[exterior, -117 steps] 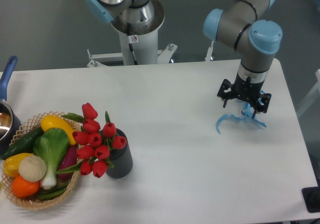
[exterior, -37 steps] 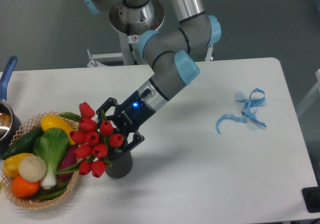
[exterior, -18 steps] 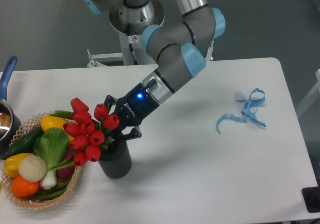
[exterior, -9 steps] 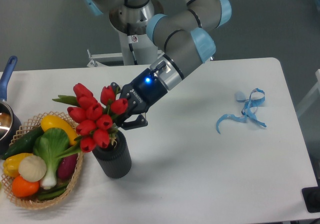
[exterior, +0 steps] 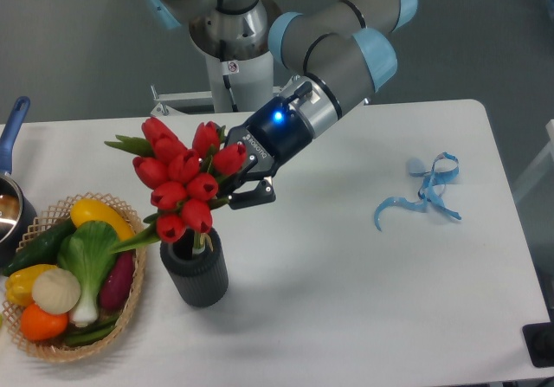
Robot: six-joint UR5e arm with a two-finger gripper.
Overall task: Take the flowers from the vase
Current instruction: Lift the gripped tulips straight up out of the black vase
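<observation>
At the far left edge we see a blue-handled pot (exterior: pixel 10 179), and below it in the lower left a woven basket (exterior: pixel 130 305) of vegetables, their skins smooth and glossy like plastic. Just right of the basket stands the vase (exterior: pixel 195 272), a dark grey ribbed cylinder with a round mouth, upright on the white tabletop (exterior: pixel 346 300).

Above the vase, left of centre, the flowers (exterior: pixel 186 179) form a tight cluster of red tulip buds with green leaves poking out to the left. Their stems run down and slightly right into the vase mouth, so the long axis of the bunch is close to upright, leaning toward the upper left. The lower stem ends appear to sit still inside the mouth; we cannot tell how deep.

The end effector (exterior: pixel 232 179) sits immediately right of the buds, reaching in from the upper right, its dark fingers clenched on the bunch just under the heads. We judge that the coming lift has to go up and to the right, to clear the rim without tipping the vase.

Well apart at the right, a curled blue ribbon (exterior: pixel 420 196) lies flat.
</observation>
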